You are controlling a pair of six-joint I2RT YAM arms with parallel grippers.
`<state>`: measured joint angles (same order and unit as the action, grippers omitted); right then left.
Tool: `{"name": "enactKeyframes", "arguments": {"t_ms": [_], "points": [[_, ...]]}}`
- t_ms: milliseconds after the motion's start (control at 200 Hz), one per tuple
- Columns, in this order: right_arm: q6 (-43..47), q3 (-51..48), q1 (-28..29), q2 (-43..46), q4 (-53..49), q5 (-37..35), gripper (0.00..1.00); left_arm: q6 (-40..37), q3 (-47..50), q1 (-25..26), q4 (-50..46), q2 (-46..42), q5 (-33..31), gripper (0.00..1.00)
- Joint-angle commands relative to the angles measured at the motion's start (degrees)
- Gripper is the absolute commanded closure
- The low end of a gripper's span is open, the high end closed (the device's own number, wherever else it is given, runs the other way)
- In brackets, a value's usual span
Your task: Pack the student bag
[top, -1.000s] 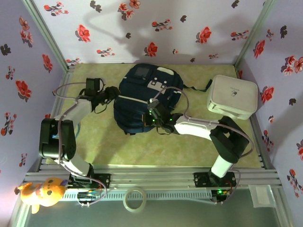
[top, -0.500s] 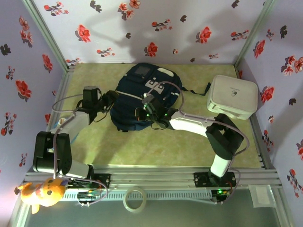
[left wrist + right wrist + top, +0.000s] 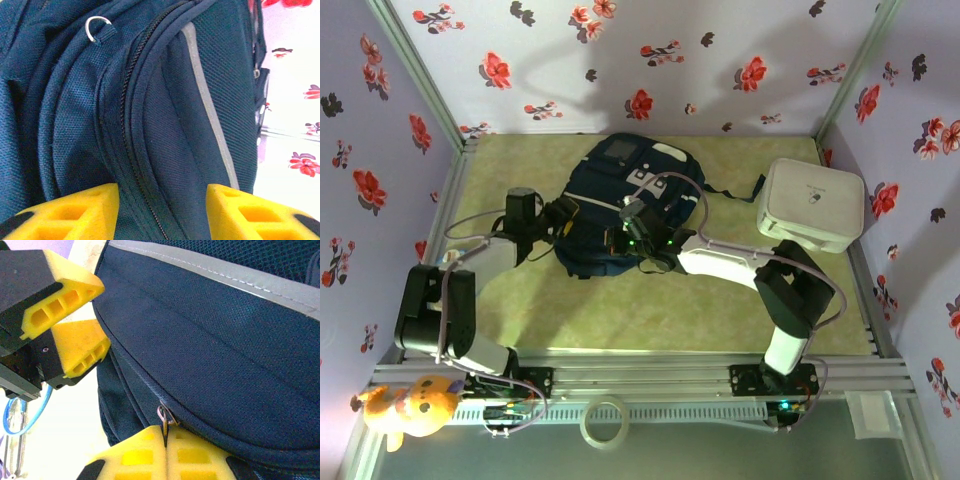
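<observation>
1. Counter: green-yellow surface inside flower-papered walls, carrying items 2 and 3.

2. Student bag: navy backpack with white and grey patches, lying flat near the middle of the counter, toward the back wall. Both arms reach in to its near left edge. The zip lines in the wrist views look shut, and no opening into the bag is seen.

3. White box: rounded square, lid down, at the right rear of the counter, just beside the bag's strap.

4. Left end effector: jaws partly open, straddling a zippered ridge of the bag and holding nothing.

5. Right end effector: yellow pads pressed fully together on item 8, at the bag's lower seam.

6. Plush toy: orange and yellow, on the front rail outside the counter, well apart from the bag.

7. Tape roll: on the front ledge between the arm bases.

8. Zipper pull: small metal ring, pinched by item 5.

Status, judged: early. The zip is gripped, but the compartment is not yet opened. Nothing appears packed. Opening, loading and closing all remain.
</observation>
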<state>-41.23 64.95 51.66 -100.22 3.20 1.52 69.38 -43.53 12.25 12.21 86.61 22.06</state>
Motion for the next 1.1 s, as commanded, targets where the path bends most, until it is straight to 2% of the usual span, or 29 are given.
{"name": "enactKeyframes", "arguments": {"t_ms": [0, 155, 355, 510, 725, 1095], "points": [[-1.22, 0.51, 0.69, -0.53, 3.30, -0.73, 1.00, 1.02, -0.30, 0.99, 2.07, 1.57, 0.60, 0.54], [-1.82, -0.51, 0.70, -0.19, 2.66, -1.53, 1.00, 0.12, -1.34, 1.11, 3.29, 2.68, 0.85, 0.69], [-0.68, -1.91, 0.55, 1.92, -3.02, -6.22, 1.00, -2.13, -2.43, 1.11, 1.24, 2.52, 0.09, 0.91], [1.77, -3.02, 0.40, 4.76, -12.11, -12.82, 1.00, -4.87, -3.66, 0.92, -1.18, 1.82, 1.59, 1.00], [3.84, -6.08, -1.67, 8.76, -18.49, -18.19, 1.00, -8.65, -4.98, 0.54, -5.40, 0.34, 2.77, 1.00], [8.94, -1.90, -8.68, 6.94, -22.40, -14.99, 1.00, -15.20, -7.89, 0.07, -13.29, 1.29, 7.42, 1.00]]}}
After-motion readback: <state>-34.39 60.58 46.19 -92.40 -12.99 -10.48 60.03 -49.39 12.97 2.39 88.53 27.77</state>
